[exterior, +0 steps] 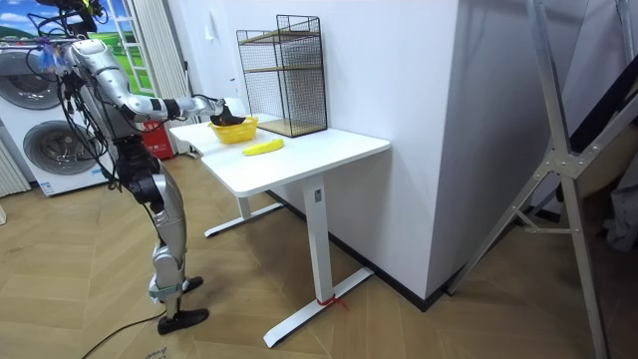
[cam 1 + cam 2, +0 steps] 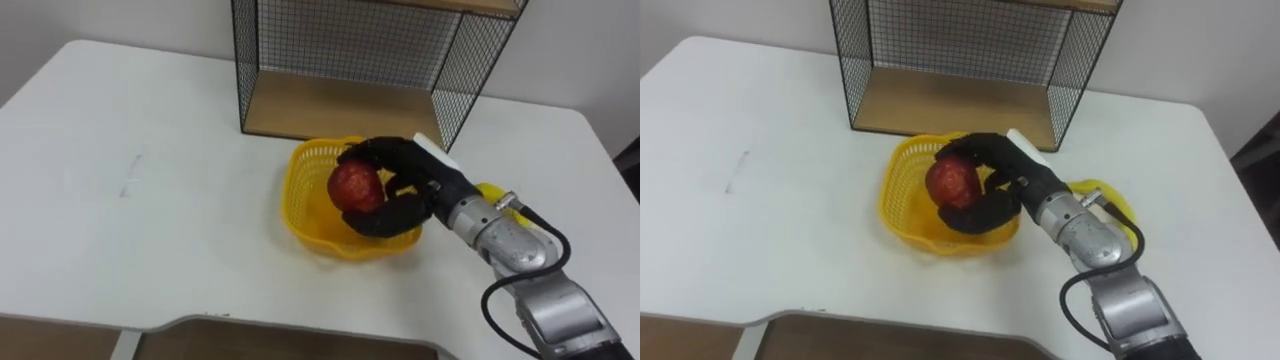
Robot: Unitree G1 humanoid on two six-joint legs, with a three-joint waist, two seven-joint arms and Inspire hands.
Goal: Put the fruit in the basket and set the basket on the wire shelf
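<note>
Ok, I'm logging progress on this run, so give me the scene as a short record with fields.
apple: red, held at the basket's opening; whether it rests inside, cannot tell
right hand: curled round the apple
basket: yellow, on the table, in front of the wire shelf
banana: on the table, outside the basket, to its right
task state: basket not yet on the shelf

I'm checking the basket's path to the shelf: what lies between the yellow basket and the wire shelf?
Only a short strip of bare white table separates the yellow basket from the wire shelf, as the left eye view shows.
</note>
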